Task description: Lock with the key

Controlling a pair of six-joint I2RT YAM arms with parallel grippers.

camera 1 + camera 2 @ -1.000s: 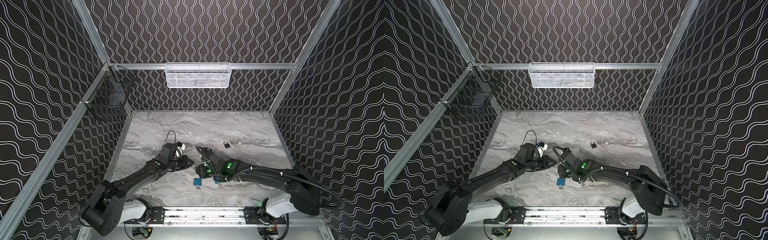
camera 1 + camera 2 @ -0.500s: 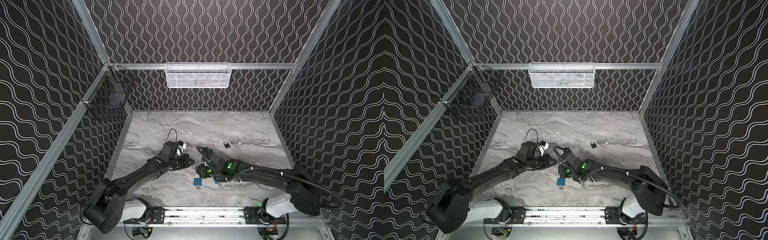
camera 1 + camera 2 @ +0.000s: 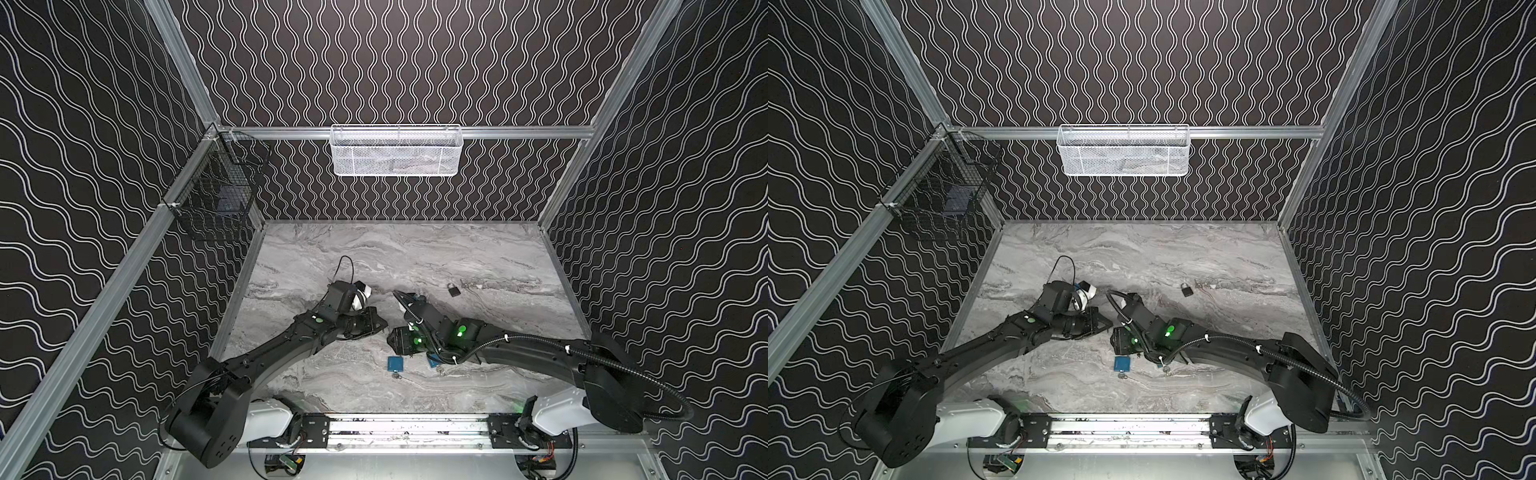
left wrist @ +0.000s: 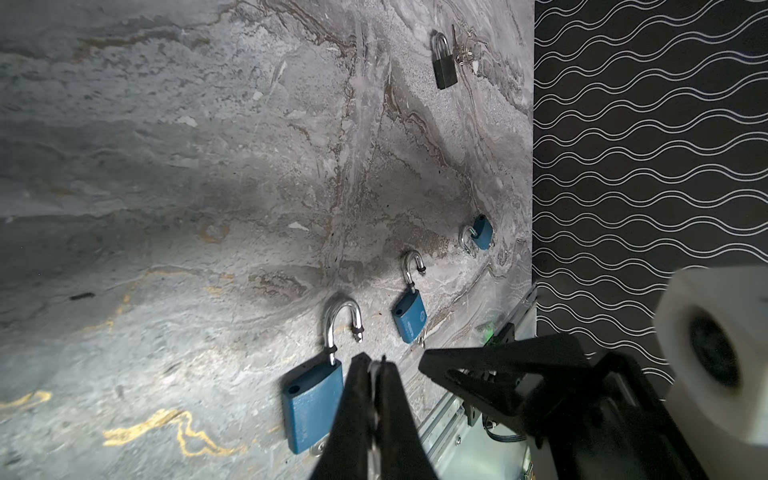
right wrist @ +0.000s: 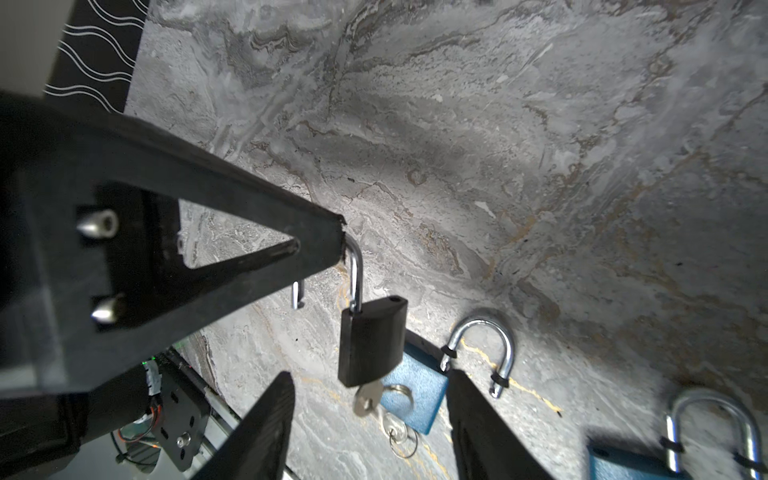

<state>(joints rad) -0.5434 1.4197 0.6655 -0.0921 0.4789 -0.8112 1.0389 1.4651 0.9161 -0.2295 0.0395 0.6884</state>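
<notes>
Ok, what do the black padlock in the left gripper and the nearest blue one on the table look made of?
The black padlock, hanging from the left gripper: probably metal under a smooth matte black coating, since it shows almost no glare. Its shackle: polished steel, judging by the sharp highlights. The blue padlock: grainy blue finish, either paint on metal or a plastic cover; I cannot tell which.

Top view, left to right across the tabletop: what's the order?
Order: left gripper with the held black padlock on its shackle → blue padlock → second blue padlock, partly hidden → loose black padlock.
</notes>
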